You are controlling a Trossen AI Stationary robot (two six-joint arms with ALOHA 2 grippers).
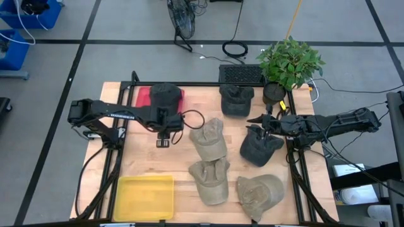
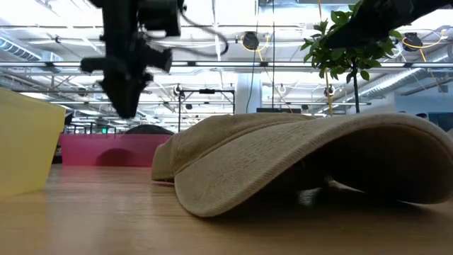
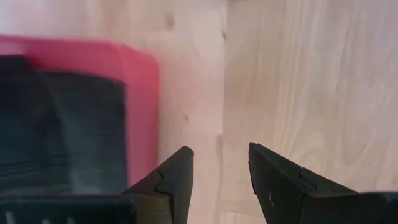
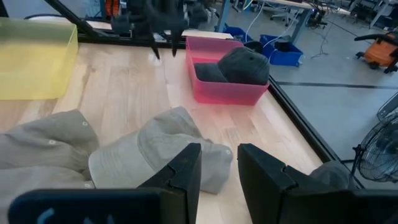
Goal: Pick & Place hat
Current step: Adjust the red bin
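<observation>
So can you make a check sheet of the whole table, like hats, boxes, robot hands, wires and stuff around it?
Surface: wooden table, bare in patches.
Job's things: dark hat in pink bin; yellow bin with nothing seen inside; three tan hats, two dark hats loose on the wood.
Clutter: potted plant at the far right corner.
Grippers: left gripper open, holding nothing, beside the pink bin; right gripper open, holding nothing.
Cables: black cable coiled on the floor.
Surroundings: fan, blue bins.

Both hands empty, left hand [image 3: 219, 163] and right hand [image 4: 219, 163] parted.
</observation>
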